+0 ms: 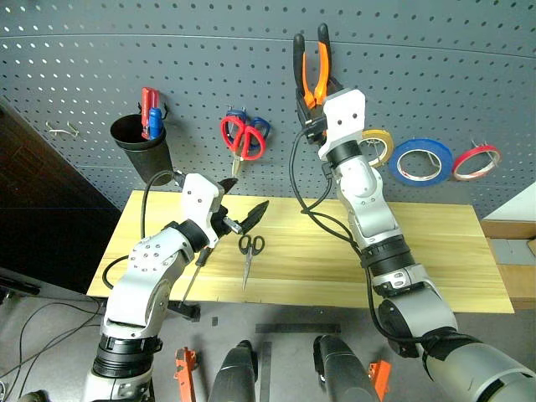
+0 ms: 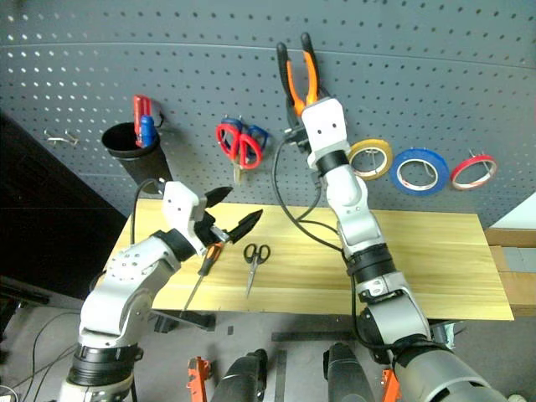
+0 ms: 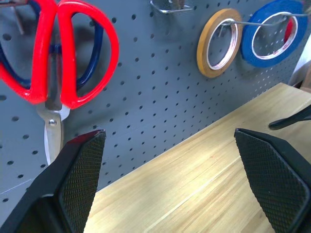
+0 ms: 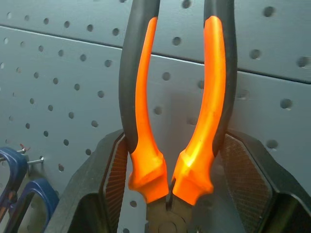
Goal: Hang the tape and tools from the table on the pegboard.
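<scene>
Nearest the head camera, the left gripper (image 1: 244, 203) hovers well above the worktop (image 1: 435, 251) with its fingers spread wide and nothing between them. Below it lie the slim screwdriver (image 2: 203, 266) and the small silver scissors (image 1: 249, 254), both flat on the wood and not yet hung. Higher up, the right gripper (image 1: 311, 107) pinches the pliers (image 1: 311, 63) at the joint, orange-and-black handles pointing upward against the pegboard (image 1: 84, 67); the right wrist view shows both pads bearing on the base of the handles. The blue tape (image 1: 421, 161) already hangs on a hook, between a yellow roll (image 1: 379, 144) and a red roll (image 1: 476, 161).

So the step in hand looks to be hanging the pliers. The next move calls for bringing the gap between the handles over a free hook, settling the tool until the hook bears it, then letting go. Whether the pliers already touch a hook I cannot tell
</scene>
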{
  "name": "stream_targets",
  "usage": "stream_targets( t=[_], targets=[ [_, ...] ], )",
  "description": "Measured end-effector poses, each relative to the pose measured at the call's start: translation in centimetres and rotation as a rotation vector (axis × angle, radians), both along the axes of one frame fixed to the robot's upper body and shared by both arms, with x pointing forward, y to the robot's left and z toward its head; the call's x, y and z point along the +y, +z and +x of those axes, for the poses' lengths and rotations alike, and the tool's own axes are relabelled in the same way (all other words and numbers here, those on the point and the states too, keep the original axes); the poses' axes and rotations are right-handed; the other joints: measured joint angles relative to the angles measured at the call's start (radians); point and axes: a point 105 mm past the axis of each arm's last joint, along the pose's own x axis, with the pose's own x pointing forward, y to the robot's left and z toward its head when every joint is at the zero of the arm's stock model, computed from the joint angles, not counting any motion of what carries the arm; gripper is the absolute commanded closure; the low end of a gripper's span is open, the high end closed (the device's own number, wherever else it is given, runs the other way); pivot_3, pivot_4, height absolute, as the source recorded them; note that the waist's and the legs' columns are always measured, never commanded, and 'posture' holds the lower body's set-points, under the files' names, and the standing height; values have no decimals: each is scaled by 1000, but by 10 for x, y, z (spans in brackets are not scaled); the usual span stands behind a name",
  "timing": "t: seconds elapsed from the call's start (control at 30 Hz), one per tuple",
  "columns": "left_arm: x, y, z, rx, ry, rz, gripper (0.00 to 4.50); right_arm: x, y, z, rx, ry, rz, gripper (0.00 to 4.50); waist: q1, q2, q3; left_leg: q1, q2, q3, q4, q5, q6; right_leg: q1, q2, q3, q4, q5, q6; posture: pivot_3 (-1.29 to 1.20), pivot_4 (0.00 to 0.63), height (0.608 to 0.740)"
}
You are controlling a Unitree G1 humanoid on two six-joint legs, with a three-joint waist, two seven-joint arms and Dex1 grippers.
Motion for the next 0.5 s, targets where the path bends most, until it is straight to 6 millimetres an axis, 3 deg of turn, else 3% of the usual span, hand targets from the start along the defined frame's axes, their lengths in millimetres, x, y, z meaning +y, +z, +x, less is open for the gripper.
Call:
stream_targets(
  t=[0.5],
  targets=[
    [3,9,8,-57,46,-15,0,12,2,21,2,-24,-17,1934,-4,0,0,0,2,0,0,3,-2,-1,3,1,0,3,-2,-51,235,740]
  ],
)
